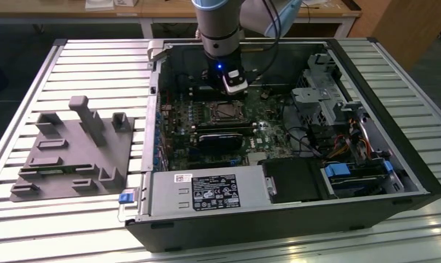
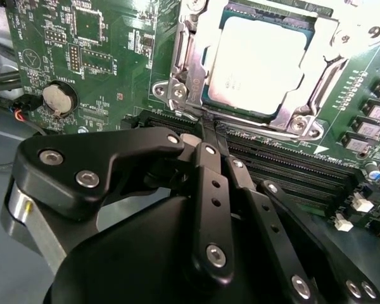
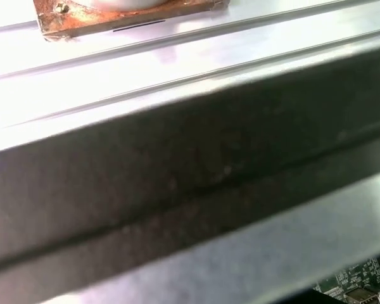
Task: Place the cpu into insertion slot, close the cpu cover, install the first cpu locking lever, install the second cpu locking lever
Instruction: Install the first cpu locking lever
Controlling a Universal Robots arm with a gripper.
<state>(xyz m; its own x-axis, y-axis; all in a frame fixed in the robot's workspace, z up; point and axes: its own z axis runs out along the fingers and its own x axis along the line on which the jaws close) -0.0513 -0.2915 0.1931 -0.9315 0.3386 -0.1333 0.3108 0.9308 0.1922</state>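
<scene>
The arm comes straight down from above into the open computer case, which lies on its side on the slatted desk. Its wrist is vertical and stands over the far part of the green motherboard.

The end effector hangs just behind the insertion slot, close above the board. In the second wrist view the end effector has its 2 black fingers pressed together. Their tips sit at the socket's edge, beside the long black memory slots. I cannot tell whether anything thin is pinched between the tips.

The cpu lies flat in the socket, its pale metal face up. The cpu cover is down over it, the silver frame lying around the chip's edges and the face showing through the window.

A round coin battery sits on the board well to one side of the socket. A grey fixture block rests on the desk at the exterior view's left, apart from the case. The first wrist view looks along a grey metal case wall.
</scene>
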